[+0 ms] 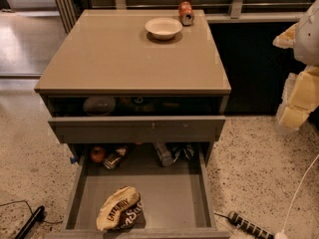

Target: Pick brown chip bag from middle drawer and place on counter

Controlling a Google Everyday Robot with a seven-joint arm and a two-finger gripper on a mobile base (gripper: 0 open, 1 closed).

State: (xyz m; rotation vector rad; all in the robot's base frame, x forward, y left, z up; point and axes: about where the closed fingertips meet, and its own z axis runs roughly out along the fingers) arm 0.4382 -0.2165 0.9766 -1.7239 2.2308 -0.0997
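Gripper (297,101): pale yellow and white, at the right edge, raised off the floor (259,173) and to the right of the cabinet, well apart from everything listed below; cannot tell whether it is open or closed. Bench (119,59): glossy tan top with a thin edge lip. It carries a white bowl (163,27) near its back edge and an orange can (186,13) just behind and to the right of the bowl; no writing on the can can be read. Upper drawer (137,128): plain grey front, pulled out a little, with dim contents in the shadow above it. Middle drawer (169,198): pulled far out, grey flat floor. Against its rear lie a red round item (97,154), a bottle (163,154) and other small packs, none with legible labels. Bag (119,214): lies crumpled and flat on the middle drawer floor, front left, near the front wall. Its long axis slants from front-left to back-right. The cream-yellow end faces the left and rear, the dark-brown end the front right. Dark lettering on the cream part looks like "LATE JULY" and runs along that slant; white script on the brown part begins "Sea", the rest folded away. Power strip (246,226): on the floor, right of the middle drawer.
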